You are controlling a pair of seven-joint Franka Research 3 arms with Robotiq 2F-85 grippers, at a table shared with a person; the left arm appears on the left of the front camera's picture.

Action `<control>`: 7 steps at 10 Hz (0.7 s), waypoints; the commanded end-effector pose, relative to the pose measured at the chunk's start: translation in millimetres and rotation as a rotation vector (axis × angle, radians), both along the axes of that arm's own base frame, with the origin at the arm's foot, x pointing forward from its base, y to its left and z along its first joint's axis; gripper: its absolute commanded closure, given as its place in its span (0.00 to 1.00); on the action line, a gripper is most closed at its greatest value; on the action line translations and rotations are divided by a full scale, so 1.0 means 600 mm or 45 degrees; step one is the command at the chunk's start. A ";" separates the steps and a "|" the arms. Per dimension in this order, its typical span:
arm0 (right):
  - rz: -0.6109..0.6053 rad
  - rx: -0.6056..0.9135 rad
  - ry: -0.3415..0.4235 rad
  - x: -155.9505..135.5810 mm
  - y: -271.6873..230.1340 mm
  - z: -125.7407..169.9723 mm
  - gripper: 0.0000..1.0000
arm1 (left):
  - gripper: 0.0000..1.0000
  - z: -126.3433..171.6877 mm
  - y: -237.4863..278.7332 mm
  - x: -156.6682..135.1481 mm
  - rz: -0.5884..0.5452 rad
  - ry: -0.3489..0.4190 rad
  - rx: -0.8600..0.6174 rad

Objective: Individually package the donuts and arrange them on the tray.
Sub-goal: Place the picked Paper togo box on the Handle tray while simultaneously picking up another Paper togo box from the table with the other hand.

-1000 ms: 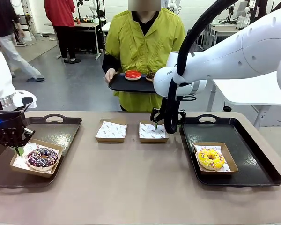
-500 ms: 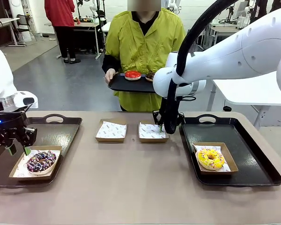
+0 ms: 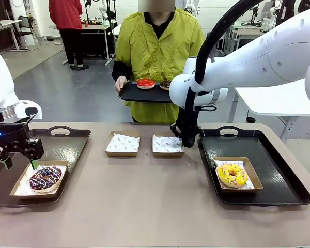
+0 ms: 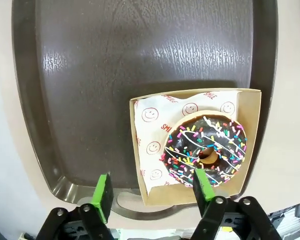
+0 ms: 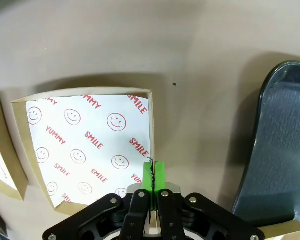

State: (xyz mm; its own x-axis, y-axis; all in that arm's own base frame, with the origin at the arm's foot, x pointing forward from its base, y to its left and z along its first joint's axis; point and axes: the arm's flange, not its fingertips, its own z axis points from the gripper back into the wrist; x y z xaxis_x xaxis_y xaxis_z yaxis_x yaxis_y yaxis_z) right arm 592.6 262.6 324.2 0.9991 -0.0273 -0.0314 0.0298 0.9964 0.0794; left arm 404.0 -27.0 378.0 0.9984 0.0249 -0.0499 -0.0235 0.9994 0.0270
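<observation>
The chocolate donut (image 3: 43,177) with coloured sprinkles lies in a paper-lined cardboard box (image 3: 20,189) on the left black tray (image 3: 67,147). My left gripper (image 3: 21,164) hangs open just above the box's left end, touching nothing. From the wrist, that donut (image 4: 205,150) sits past my open left gripper (image 4: 153,189). My right gripper (image 3: 182,141) is shut on the right wall of an empty lined box (image 3: 167,145); its pads (image 5: 152,173) pinch that wall (image 5: 151,125). A yellow donut (image 3: 232,174) rests boxed on the right tray (image 3: 279,170). The person holds a small tray (image 3: 134,94) with a red donut (image 3: 146,82) and a dark one (image 3: 166,82).
A second empty lined box (image 3: 123,143) stands left of the gripped one, at mid-table. The right tray's rim (image 5: 270,130) lies close beside the gripped box. Bare tabletop (image 3: 144,201) stretches along the near side between the trays.
My left gripper opened, let go of the sprinkle donut's box and rose a little; the box lies flat on the tray. My right gripper closed on the empty box's wall.
</observation>
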 end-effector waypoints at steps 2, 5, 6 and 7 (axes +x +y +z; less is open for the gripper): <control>-0.066 -0.035 -0.033 -0.005 -0.004 0.005 1.00 | 0.00 0.007 0.003 -0.004 -0.023 -0.003 -0.068; -0.045 -0.009 -0.080 -0.035 -0.008 0.099 1.00 | 0.00 0.066 0.054 -0.036 -0.034 -0.102 -0.487; -0.062 0.000 -0.074 -0.042 -0.016 0.146 1.00 | 0.00 0.092 0.085 -0.055 -0.029 -0.177 -0.683; -0.081 0.019 -0.102 -0.047 -0.027 0.198 1.00 | 0.00 0.110 0.127 -0.073 0.018 -0.246 -0.872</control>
State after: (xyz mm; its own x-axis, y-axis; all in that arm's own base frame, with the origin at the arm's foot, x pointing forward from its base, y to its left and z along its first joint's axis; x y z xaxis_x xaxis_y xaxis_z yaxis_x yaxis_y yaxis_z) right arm 576.1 255.8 423.8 0.9976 -0.0526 0.0443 0.0481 0.9940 0.0981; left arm 378.6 26.7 441.0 0.9937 0.0584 0.0954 -0.0058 0.8784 -0.4780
